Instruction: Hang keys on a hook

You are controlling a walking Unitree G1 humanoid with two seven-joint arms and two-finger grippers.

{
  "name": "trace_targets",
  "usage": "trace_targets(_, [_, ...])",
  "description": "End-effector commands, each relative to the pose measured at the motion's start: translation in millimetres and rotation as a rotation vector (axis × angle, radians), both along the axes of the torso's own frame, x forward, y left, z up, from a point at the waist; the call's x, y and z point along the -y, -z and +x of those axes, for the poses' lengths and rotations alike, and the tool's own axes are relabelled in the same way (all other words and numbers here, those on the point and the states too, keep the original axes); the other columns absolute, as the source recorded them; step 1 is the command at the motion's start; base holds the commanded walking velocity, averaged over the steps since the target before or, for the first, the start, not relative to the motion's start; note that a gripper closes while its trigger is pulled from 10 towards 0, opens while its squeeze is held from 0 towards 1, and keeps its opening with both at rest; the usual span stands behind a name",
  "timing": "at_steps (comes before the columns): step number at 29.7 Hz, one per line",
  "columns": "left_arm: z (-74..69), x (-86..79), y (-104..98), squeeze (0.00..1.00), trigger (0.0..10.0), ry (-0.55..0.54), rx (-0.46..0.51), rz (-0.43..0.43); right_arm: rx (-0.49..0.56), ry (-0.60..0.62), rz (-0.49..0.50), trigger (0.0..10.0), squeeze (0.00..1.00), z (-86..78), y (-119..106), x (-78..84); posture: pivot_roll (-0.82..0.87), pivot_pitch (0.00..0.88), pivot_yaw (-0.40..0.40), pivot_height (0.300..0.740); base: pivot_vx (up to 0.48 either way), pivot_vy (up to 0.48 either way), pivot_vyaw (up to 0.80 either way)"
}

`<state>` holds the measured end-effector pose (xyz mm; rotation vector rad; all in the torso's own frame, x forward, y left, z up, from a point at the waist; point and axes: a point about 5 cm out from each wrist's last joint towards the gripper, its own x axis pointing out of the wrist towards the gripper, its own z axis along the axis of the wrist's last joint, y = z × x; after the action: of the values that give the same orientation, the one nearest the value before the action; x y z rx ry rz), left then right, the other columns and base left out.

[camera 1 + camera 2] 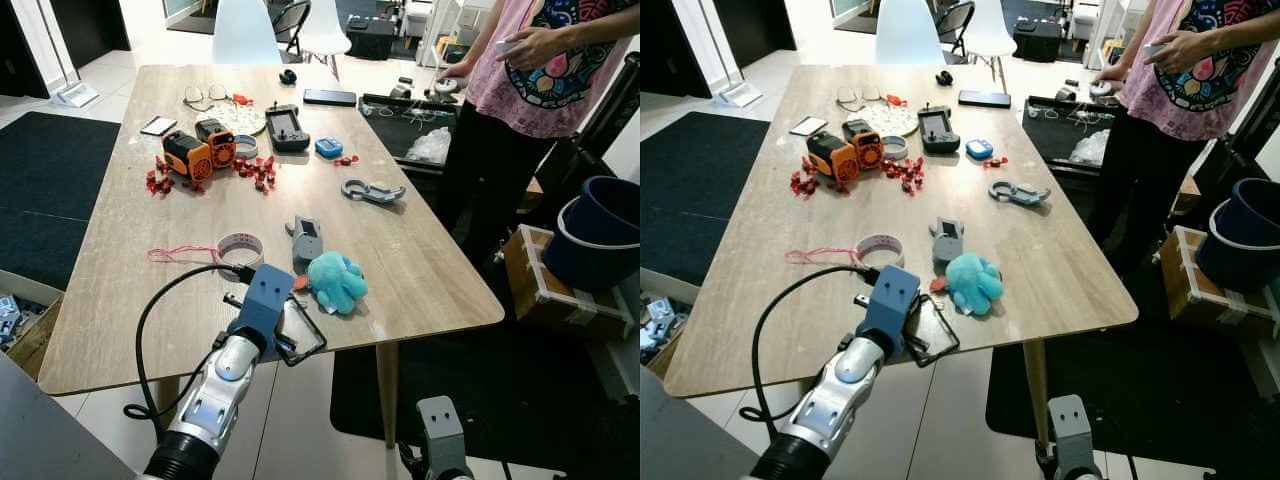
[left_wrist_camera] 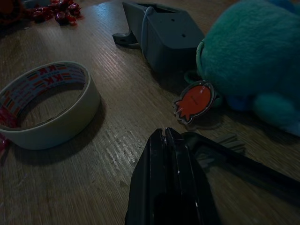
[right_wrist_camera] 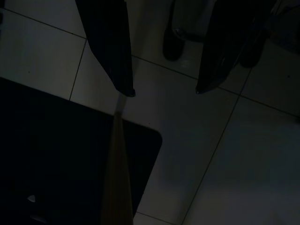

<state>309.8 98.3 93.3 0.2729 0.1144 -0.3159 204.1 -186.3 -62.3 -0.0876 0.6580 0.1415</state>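
Wooden table (image 1: 120,290) in a tiled room with dark rugs, cluttered with small items.

The keys (image 2: 228,139) lie flat near the table's front edge, just beside the teal plush octopus (image 1: 335,281). They show as a dim, jagged metal shape. An orange tag (image 2: 194,101) on a ring sits next to them and seems to be part of the same bunch, and the bunch may be tied to the plush.

Long axis: the bunch is strung out from the plush toward the front edge. The blade is too dark to tell which way it points.

The left gripper (image 2: 165,132) is low over the wood, just short of the tag. Its fingers are pressed together tip to tip and hold nothing. The tape roll (image 1: 240,247) is off to its left, and a grey block (image 1: 306,238) lies beyond the tag.

The right gripper (image 3: 164,91) hangs idle over the floor tiles with its fingers spread and empty.

Step judged: approach and grasp, not yet begun.
- Part the fingers before going down.
- Go for the ring or tag rather than the flat blade, which is hard to pinch off wood.
- Come in from the tape side so the plush isn't squeezed or shoved.
- Lift straight up and expect the plush to dangle if it is attached.

A grey hook-shaped piece (image 1: 372,190) lies further up the table. I can't tell if it is the target hook. A person (image 1: 545,70) stands at the far right side.
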Motion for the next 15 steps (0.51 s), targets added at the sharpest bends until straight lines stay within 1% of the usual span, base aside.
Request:
trace_targets(1, [-3.8,0.1,4,0.00,10.0,-0.002,-0.020,0.003,-0.030,0.000,-0.010,10.0,0.00,-4.4,3,2.0,0.05,0.089,-0.056,0.740,0.000,0.000,0.00])
trace_targets(3, [-3.9,-0.3,4,0.00,10.0,0.001,-0.019,0.008,-0.029,-0.001,-0.010,10.0,0.00,-4.3,3,2.0,0.05,0.086,-0.057,0.740,0.000,0.000,0.00])
trace_targets(4, [-3.9,0.3,1,0.00,10.0,0.019,-0.014,-0.004,-0.029,-0.001,-0.011,10.0,0.00,-4.0,3,2.1,0.05,0.086,-0.057,0.740,0.000,0.000,0.00])
trace_targets(7, [-4.0,0.6,0,0.00,10.0,0.026,-0.010,-0.010,-0.029,-0.002,-0.011,10.0,0.00,-3.9,3,2.1,0.05,0.086,-0.057,0.740,0.000,0.000,0.00])
trace_targets(10, [-4.1,2.6,-8,0.00,10.0,0.065,0.015,-0.038,-0.028,-0.003,-0.011,10.0,0.00,-3.4,3,1.9,0.05,0.085,-0.059,0.740,0.000,0.000,0.00])
trace_targets(11, [-3.6,2.9,-12,0.00,1.8,0.070,0.026,-0.058,-0.028,-0.003,-0.011,10.0,0.00,-3.2,3,1.9,0.05,0.086,-0.059,0.740,0.000,0.000,0.00])
trace_targets(12, [-3.2,2.9,-14,0.00,1.8,0.070,0.032,-0.072,-0.028,-0.003,-0.011,10.0,0.00,-3.1,3,1.9,0.05,0.086,-0.059,0.740,0.000,0.000,0.00])
trace_targets(13, [-2.8,3.3,-18,0.00,0.0,0.080,0.042,-0.091,-0.027,-0.004,-0.011,10.0,0.00,-3.0,3,2.0,0.05,0.085,-0.060,0.740,0.000,0.000,0.00])
trace_targets(15, [-2.6,3.9,-22,0.00,0.0,0.093,0.051,-0.107,-0.027,-0.005,-0.012,10.0,0.00,-2.9,2,2.0,0.05,0.085,-0.060,0.740,0.000,0.000,0.00])
